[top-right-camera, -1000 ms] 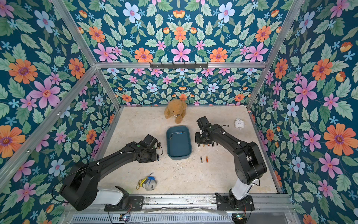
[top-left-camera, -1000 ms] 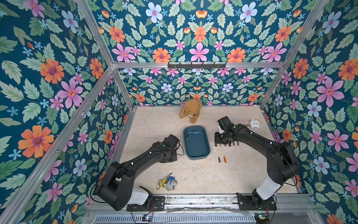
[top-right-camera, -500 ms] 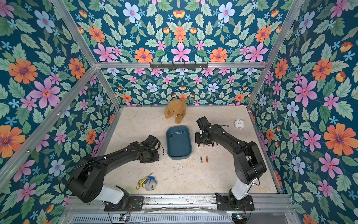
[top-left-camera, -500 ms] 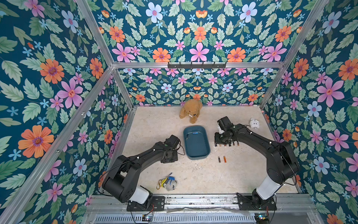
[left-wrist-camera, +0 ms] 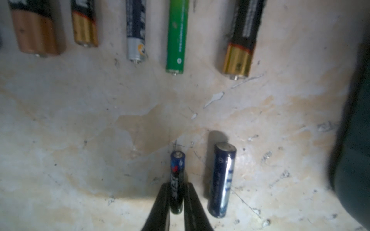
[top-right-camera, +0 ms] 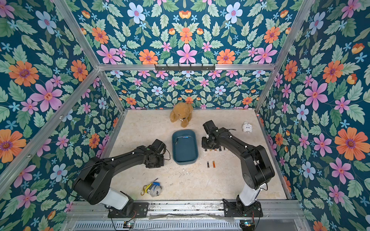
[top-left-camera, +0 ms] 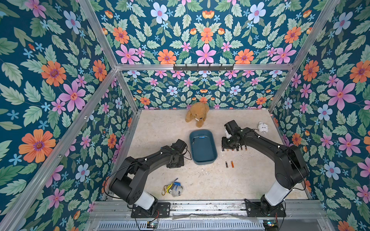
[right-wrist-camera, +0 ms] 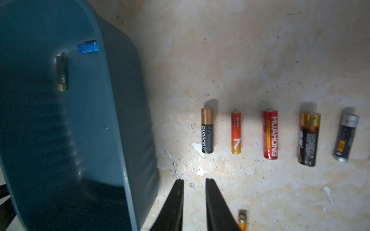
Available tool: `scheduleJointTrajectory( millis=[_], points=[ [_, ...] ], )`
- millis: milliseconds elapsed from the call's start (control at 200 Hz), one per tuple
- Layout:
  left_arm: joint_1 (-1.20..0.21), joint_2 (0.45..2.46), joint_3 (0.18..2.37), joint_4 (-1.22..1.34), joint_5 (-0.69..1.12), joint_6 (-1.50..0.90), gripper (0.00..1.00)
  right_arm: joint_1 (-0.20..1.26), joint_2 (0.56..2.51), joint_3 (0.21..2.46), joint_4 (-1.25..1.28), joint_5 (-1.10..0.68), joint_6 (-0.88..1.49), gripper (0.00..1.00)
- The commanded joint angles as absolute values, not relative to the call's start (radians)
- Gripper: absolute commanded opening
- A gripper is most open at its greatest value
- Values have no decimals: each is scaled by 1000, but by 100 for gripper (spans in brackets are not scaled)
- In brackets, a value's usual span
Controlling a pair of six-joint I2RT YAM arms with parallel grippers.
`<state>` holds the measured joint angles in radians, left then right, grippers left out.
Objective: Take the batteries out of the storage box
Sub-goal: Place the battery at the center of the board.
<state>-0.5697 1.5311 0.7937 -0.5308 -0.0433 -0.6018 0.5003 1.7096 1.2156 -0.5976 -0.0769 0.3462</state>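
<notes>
left gripper (left-wrist-camera: 176, 187) is clamped on a thin dark cell (left-wrist-camera: 177, 170), fingers (left-wrist-camera: 160, 206) pinching its sides toward the rear end, low over the tabletop (left-wrist-camera: 80, 130) near the storage box (top-left-camera: 203, 154). can't tell if the cell touches down. right gripper (right-wrist-camera: 193, 183) has its jaws a little apart w/ nothing btw them, over bare tabletop just beside the box's other long wall. box is the biggest piece: shallow teal plastic, low walls, stiff and light. it prob slides if nudged, so no leaning on the rim. most of the batteries (top-left-camera: 232, 164) lie out on the tabletop on both sides of it. five show in a row in the right wrist view, incl. a red cell (right-wrist-camera: 270, 136). five more show in the left wrist view, incl. a green cell (left-wrist-camera: 177, 36), plus a blue cell (left-wrist-camera: 221, 180) next to the held one. only two show inside the box, both near its far end: a black-green cell (right-wrist-camera: 62, 73) flat on the floor and a blue-label cell (right-wrist-camera: 88, 47) up against the far wall. cells look small, rigid, dense for their size and not fragile, but round w/ slick wrappers, so they roll and can squirt out of a pinch. best hold imo: across the barrel at mid-length, jaws square to the long axis. an end-biased grip like the left one's may let it swing. wall-hugging one leaves little finger room behind it.
</notes>
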Motion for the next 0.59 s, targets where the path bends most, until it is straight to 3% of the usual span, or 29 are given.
scheduleJointTrajectory(
  millis=[0, 590],
  points=[
    [-567, 1538, 797, -533, -54, -591, 19, 502, 1716, 1224, -608, -66, 341, 26],
    [-563, 1520, 827, -566, -65, -583, 26, 502, 1713, 1245, -618, -66, 342, 26]
  ],
)
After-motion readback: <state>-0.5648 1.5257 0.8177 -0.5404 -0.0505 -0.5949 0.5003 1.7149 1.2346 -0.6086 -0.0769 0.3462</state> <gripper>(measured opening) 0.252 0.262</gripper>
